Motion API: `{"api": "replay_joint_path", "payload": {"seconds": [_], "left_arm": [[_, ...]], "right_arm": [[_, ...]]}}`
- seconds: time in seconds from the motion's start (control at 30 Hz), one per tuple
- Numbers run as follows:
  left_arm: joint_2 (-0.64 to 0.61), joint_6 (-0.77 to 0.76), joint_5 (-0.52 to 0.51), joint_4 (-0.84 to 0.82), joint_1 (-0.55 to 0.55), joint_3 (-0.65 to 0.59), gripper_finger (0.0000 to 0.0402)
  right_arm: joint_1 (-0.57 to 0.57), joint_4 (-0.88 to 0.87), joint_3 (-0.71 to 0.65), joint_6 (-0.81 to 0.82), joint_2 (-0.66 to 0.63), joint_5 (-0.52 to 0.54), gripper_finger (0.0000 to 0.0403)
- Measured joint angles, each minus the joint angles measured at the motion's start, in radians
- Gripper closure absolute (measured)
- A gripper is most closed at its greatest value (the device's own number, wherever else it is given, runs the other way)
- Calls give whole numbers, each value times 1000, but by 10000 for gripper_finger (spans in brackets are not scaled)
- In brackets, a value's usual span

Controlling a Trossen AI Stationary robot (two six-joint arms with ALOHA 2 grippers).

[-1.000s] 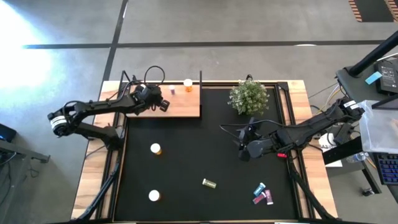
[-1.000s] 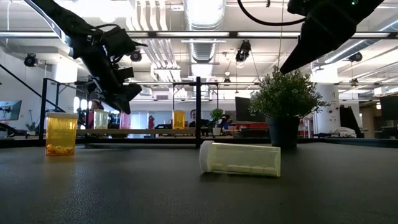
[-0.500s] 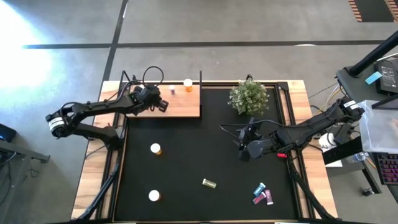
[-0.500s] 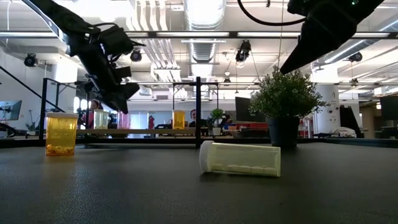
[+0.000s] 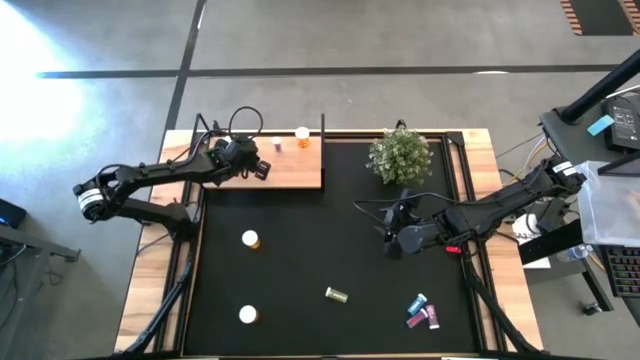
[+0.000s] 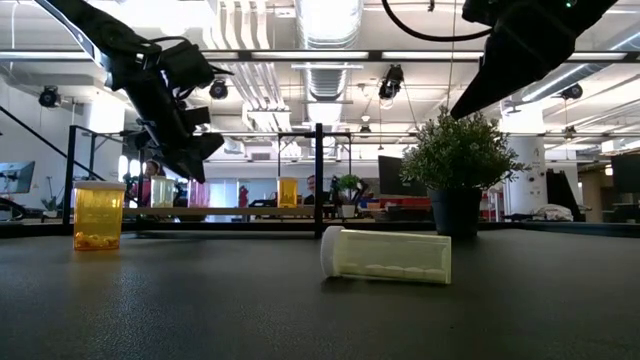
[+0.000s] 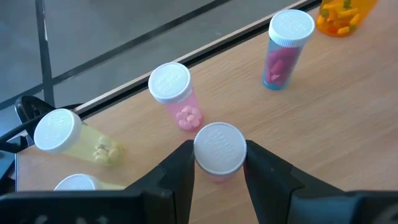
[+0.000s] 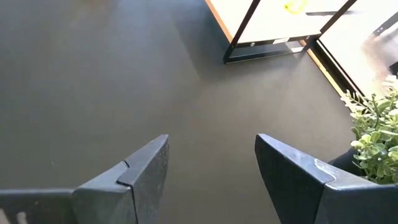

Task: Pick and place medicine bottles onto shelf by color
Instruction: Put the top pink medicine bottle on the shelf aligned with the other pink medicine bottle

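L gripper (image 7: 219, 163) reaches over the light-wood shelf board (image 7: 323, 143) w/ black posts, jaws pinching a white-capped pink bottle (image 7: 219, 149). Just beyond the jaws: another pink bottle (image 7: 174, 93), then blue-teal one (image 7: 286, 46). R gripper (image 8: 211, 168) hovers over black mat (image 8: 93, 93), jaws spread.

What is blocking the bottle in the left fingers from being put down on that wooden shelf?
Nothing visible. The left gripper is shut on a white-capped pink bottle over bare shelf wood, next to another pink bottle, with open board around it.
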Motion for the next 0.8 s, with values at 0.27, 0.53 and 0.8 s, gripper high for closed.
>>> {"api": "replay_joint_path", "payload": {"seconds": [0.27, 0.53, 0.8], "left_arm": [[0, 6, 0, 0, 0, 0, 293], [0, 0, 2, 17, 0, -2, 293], [1, 0, -2, 28, 0, -2, 293]], "right_arm": [[0, 0, 0, 0, 0, 0, 174], [0, 1, 0, 0, 0, 0, 174], [0, 1, 0, 0, 0, 0, 174]]}}
